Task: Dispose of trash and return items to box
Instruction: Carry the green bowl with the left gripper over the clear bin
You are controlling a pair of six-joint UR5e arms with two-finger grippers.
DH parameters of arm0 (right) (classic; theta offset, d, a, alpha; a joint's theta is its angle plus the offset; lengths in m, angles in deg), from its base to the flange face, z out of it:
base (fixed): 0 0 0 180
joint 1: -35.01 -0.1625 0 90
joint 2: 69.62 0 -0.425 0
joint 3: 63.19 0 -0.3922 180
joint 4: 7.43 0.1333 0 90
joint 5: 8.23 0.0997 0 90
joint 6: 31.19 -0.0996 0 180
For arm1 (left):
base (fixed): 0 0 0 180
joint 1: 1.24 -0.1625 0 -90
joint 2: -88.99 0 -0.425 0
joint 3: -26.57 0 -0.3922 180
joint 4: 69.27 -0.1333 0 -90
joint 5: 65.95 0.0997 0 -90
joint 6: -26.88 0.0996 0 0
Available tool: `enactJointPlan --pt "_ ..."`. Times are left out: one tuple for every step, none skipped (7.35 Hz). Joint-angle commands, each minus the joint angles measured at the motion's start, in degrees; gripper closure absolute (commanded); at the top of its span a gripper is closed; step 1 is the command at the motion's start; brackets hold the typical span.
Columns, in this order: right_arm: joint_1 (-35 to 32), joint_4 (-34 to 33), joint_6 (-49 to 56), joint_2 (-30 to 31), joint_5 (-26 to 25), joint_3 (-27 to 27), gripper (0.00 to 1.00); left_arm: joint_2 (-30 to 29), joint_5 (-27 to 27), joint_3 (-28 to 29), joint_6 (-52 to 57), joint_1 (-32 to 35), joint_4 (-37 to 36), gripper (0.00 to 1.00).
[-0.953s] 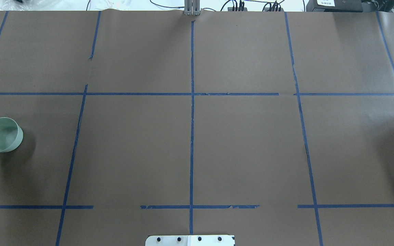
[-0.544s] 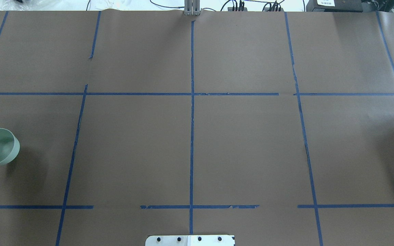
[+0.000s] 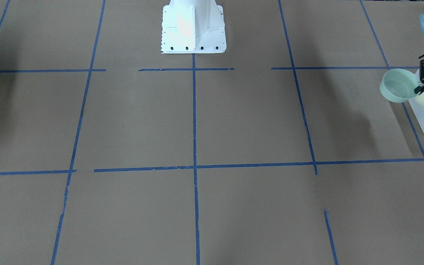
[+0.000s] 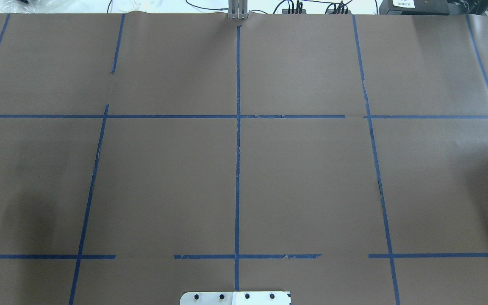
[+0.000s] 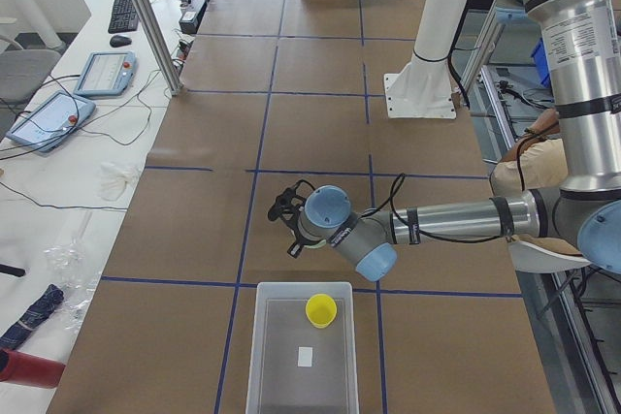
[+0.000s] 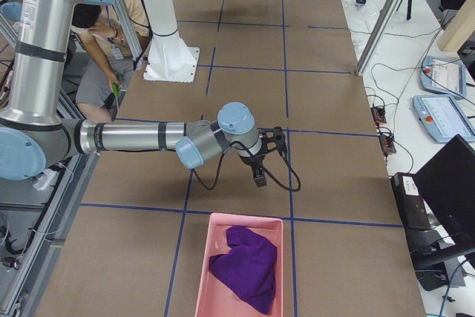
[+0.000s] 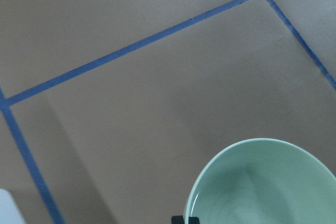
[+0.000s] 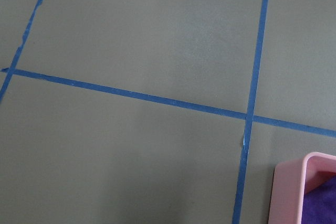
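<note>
**Bowl gripped at the box's edge**

Out at the left end of the desk (image 4: 163,178), my left fingers (image 3: 420,88) are clamped on the rim of the pale mint-green bowl (image 3: 396,86). My left wrist camera shows two black tips, one on each side of that rim. The bowl hangs tilted from the grip, its mouth turned partly toward the front-facing camera, and a shadow lies on the brown paper near it. From overhead only a sliver of it shows at the left edge.

The bowl is just beside the end wall of the translucent frosted box (image 5: 264,356), on the side toward the middle of the desk. Seen from the front it overlaps the box's corner, and I cannot tell whether it touches the wall. The small yellow cup (image 5: 321,310) sits inside the box, close to that same end.

In the middle, blue tape lines cross the brown paper, and my white base (image 3: 193,25) stands at my edge of the desk.

On the right, my other arm stretches low over the paper. My right fingers (image 6: 257,176) point down just short of the pink bin (image 6: 245,217). Only the side camera catches them, so I cannot tell how far apart they stand. A purple cloth (image 6: 249,265) lies bunched inside that bin.
</note>
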Motion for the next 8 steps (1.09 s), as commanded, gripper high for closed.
enactJointPlan --pt "0.0 0.1 0.0 0.0 -0.2 0.0 0.00 -5.2 0.4 2.8 22.9 13.0 -17.6 1.00" --pt "0.0 0.1 0.0 0.0 -0.2 0.0 0.00 -7.7 0.5 7.3 28.2 16.1 -19.3 1.00" --pt "0.0 0.1 0.1 0.0 -0.2 0.0 0.00 -8.7 0.4 10.1 28.5 16.7 -18.9 1.00" --pt "0.0 0.1 0.1 0.0 -0.2 0.0 0.00 -10.2 1.7 12.8 28.1 16.8 -18.3 1.00" --pt "0.0 0.1 0.1 0.0 -0.2 0.0 0.00 -10.4 4.8 13.0 26.4 16.8 -16.4 1.00" --pt "0.0 0.1 0.1 0.0 -0.2 0.0 0.00 -9.0 6.9 14.4 19.4 16.7 -8.4 1.00" --pt "0.0 0.1 0.1 -0.1 -0.2 0.1 0.00 -7.9 8.5 16.9 12.8 15.4 0.3 1.00" --pt "0.0 0.1 0.1 -0.1 -0.7 0.1 0.00 -6.9 8.6 17.3 10.7 12.5 2.7 1.00"
